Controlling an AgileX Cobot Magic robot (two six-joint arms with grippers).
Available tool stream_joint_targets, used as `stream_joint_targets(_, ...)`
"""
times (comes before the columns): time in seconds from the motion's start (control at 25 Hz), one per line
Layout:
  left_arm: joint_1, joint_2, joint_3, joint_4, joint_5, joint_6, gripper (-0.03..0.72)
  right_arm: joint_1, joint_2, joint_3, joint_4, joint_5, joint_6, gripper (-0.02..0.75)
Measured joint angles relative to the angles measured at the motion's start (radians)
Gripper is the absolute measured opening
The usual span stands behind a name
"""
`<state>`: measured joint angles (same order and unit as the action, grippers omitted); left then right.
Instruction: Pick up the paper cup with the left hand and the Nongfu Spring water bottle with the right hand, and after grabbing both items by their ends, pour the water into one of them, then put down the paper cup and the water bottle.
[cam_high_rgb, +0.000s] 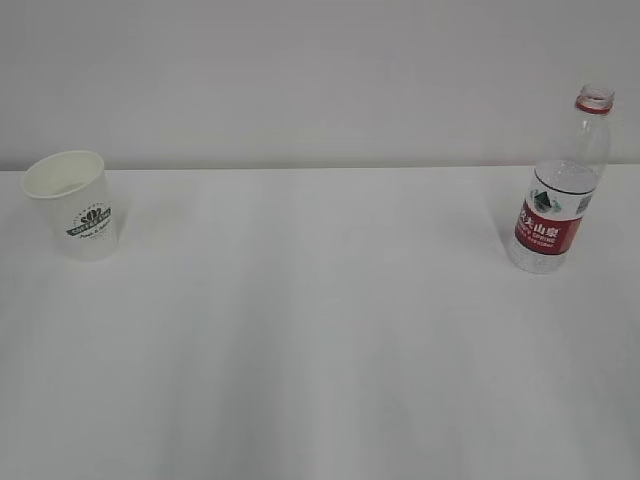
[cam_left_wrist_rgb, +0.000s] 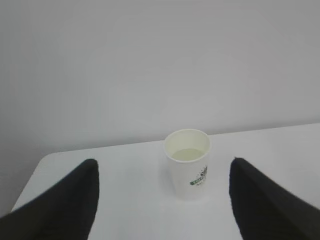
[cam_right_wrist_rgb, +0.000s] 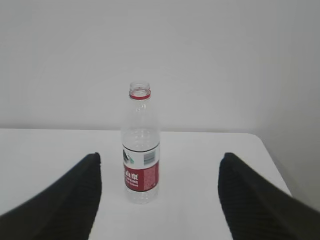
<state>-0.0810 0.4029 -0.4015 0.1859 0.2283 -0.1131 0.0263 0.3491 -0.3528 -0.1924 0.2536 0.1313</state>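
Cup (cam_left_wrist_rgb: 187, 167) and bottle (cam_right_wrist_rgb: 141, 150) upright beyond spread tools (cam_left_wrist_rgb: 162, 200).

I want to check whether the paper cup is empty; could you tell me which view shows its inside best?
The left wrist view: it looks down into the paper cup. The exterior view shows the cup side-on; the right wrist view misses it.

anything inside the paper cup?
The left wrist view looks into the paper cup: a pale pool, probably water, low inside. The cup wall hides its depth.

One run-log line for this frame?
left gripper: open, empty | right gripper: open, empty | paper cup: upright | water bottle: upright, uncapped
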Motion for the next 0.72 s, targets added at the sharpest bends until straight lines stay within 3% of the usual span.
stream_joint_targets(0.24,-0.070,-0.089,-0.006,-0.045,0.115,0.000,0.590,0.000,-0.146,-0.046,0.082,0.249,-0.144,0.549)
stream_joint_targets(0.44,-0.072,-0.234,-0.008,-0.096,0.273,0.000,0.589,0.000,-0.254,-0.074,0.232,0.400,-0.285,0.549)
stream_joint_targets(0.72,-0.072,-0.368,-0.014,-0.139,0.447,0.004,0.587,0.000,-0.351,-0.098,0.261,0.583,-0.291,0.549)
